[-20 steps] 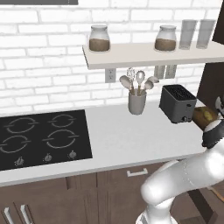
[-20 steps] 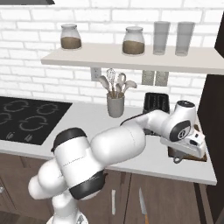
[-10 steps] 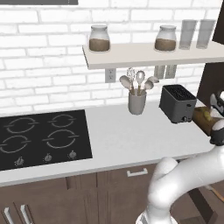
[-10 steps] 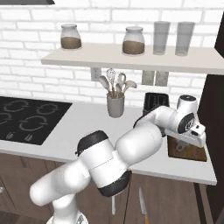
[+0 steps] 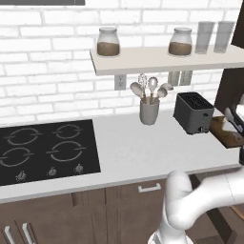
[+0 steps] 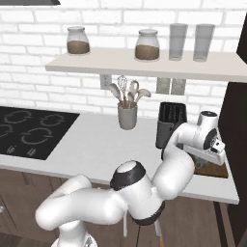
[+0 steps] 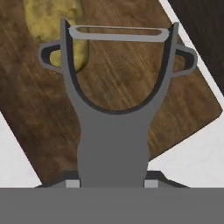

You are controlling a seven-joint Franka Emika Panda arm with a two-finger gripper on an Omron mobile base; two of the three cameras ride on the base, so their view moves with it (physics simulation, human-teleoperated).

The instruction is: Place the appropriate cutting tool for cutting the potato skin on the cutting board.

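white brick walling is seen behind a pale counter [image 5: 128,152], with a black hob [image 5: 45,150] set at its left end. a shelf [image 6: 144,65] on the wall is loaded with two brown-filled jars and two glasses. a grey utensil crock [image 6: 127,116] is stood below the shelf, and a dark grey toaster [image 5: 193,112] is placed at its 3 o'clock. the cutting board [image 7: 131,87] is laid at the counter's right end, just beside the toaster. the potato [image 7: 57,30] is rested on the board, toward 11 o'clock in the hand view. a grey y-shaped peeler [image 7: 116,109] is clamped at its handle by the gripper [image 7: 112,183], whose fingers are closed against the handle's sides; the blade bar is held at 12 o'clock, over the board. whether the peeler is touching the wood cannot be told. in the right base view the gripper [image 6: 215,153] is seen over the board [image 6: 210,169], at the toaster's 3 o'clock.
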